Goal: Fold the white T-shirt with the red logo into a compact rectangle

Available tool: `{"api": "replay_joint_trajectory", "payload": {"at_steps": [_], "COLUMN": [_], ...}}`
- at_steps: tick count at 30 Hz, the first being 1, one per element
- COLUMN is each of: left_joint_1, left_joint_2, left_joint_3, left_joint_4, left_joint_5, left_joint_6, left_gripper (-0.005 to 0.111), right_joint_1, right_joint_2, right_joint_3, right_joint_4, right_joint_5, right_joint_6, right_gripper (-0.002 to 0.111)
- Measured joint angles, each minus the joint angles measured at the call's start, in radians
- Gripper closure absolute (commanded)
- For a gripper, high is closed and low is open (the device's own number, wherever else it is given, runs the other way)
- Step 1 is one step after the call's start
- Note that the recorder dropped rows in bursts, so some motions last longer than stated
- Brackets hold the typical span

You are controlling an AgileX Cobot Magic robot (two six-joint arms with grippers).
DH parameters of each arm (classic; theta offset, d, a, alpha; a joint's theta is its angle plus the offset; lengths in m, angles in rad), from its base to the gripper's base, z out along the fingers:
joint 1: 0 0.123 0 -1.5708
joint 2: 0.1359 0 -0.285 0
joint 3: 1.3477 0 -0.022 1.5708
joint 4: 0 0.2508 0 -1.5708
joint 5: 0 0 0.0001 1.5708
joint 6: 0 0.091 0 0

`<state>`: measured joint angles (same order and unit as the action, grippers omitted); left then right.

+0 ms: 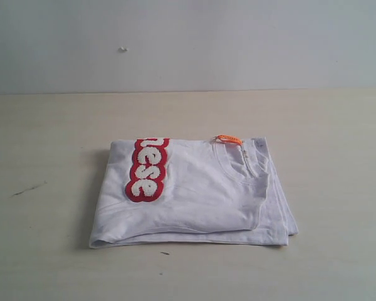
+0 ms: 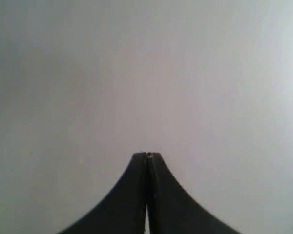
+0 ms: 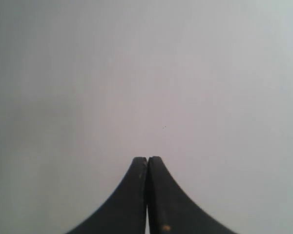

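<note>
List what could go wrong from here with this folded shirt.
1. On the white T-shirt the lower layer juts past the top layer at the right and near edges, so the stack may slide apart if nudged.
2. The red logo wraps over the far fold, which might spring open.
3. The left gripper and right gripper are shut and their cameras show no cloth, so any correction would start blind.

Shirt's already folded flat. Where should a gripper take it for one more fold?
Probably the right edge of the T-shirt, coming in low from the right of the exterior view. Layers lie staggered and open there, easy to slip under; the left side by the red logo looks like a closed fold.
</note>
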<state>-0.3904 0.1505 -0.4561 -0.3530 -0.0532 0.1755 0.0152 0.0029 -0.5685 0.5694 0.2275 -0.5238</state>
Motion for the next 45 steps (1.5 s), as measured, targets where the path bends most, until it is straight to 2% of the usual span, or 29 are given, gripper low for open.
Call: {"api": "replay_joint_trajectory", "payload": {"at_steps": [10,34,39,45], "left_joint_1": [0.000,0.000,0.052,0.204], "left_joint_2": [-0.144,-0.148,-0.148,-0.148], "left_joint_3": [0.000,0.000,0.000,0.000], "left_joint_4": [0.000,0.000,0.002,0.002], "left_joint_5": [0.006,0.103,0.104,0.104], "left_joint_6": [0.000,0.000,0.000,0.000], "left_gripper": [0.107,0.107,0.107,0.107], "right_joint_1": [0.000,0.000,0.000,0.000], "right_joint_2": [0.000,0.000,0.000,0.000], "right_joint_3": [0.000,0.000,0.000,0.000], "right_joint_4": [-0.018,-0.020,-0.020,-0.020], "right_joint_5": [0.004,0.006,0.010,0.014], "right_joint_6": [0.000,-0.002,-0.002,-0.002], "right_gripper": [0.108,0.108,0.108,0.108]}}
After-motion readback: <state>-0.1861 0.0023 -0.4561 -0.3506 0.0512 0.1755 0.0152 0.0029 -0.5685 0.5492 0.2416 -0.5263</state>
